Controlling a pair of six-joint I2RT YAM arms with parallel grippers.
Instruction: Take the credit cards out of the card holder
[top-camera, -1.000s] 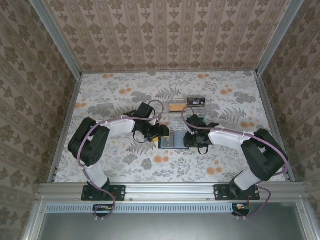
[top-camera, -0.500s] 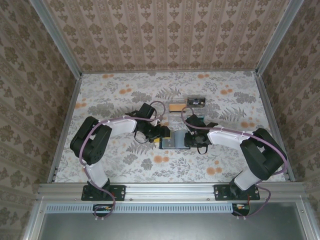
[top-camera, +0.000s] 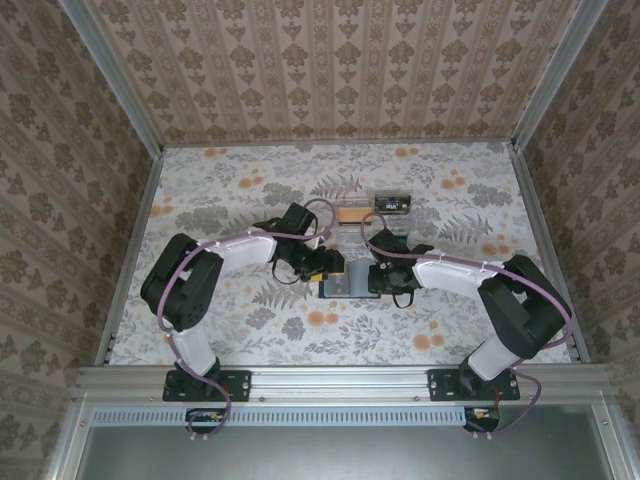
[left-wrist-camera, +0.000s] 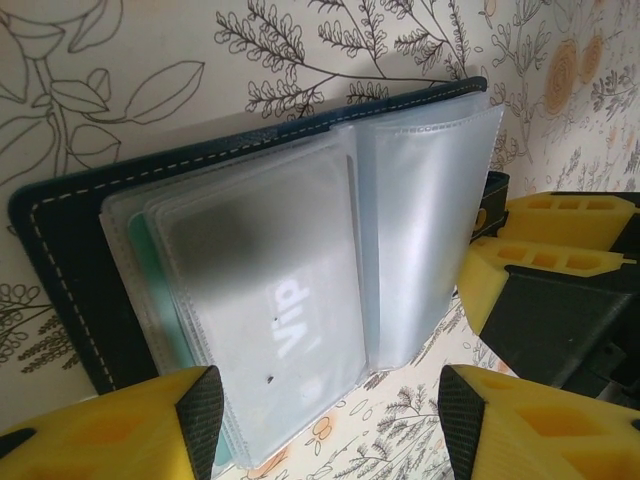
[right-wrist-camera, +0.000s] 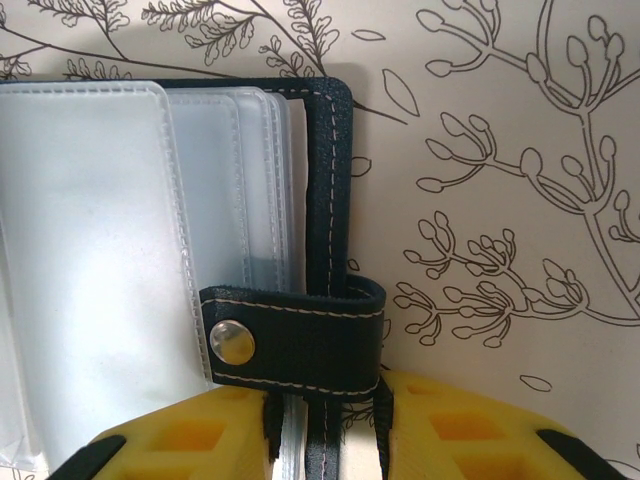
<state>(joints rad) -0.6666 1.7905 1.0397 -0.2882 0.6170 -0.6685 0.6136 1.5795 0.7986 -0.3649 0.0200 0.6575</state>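
Reading on the clear card (left-wrist-camera: 270, 300): "Vip" in pale letters, seen running sideways through a frosted sleeve; no other writing can be made out.
Card holder (top-camera: 345, 285): lies open at the middle of the floral surface (top-camera: 250, 190); dark blue cover (left-wrist-camera: 70, 250) with white stitching, and the clear sleeves (left-wrist-camera: 420, 220) fanned across it.
Teal card (left-wrist-camera: 147, 280): a thin strip shows at the 9 o'clock edge of the sleeve stack, under the clear card.
Tab (right-wrist-camera: 300, 340): a stitched strap with a metal snap (right-wrist-camera: 236, 342), folded over the cover's edge (right-wrist-camera: 325, 200).
Right pincer (right-wrist-camera: 325, 430): fingers apart, astride the holder's cover edge just below the tab; at the holder's 3 o'clock from above (top-camera: 378, 278).
Left pincer (left-wrist-camera: 328, 400): fingers apart, straddling the near end of the sleeves; at the holder's 10 o'clock from above (top-camera: 328, 264).
Beyond the holder: a small tan item (top-camera: 352, 213) and a dark item (top-camera: 392, 204) lie at its 12 o'clock, too small to read.
Open room: bare surface stretches toward 9, 3 and 6 o'clock; the patterned walls (top-camera: 320, 70) stand well apart from the holder.
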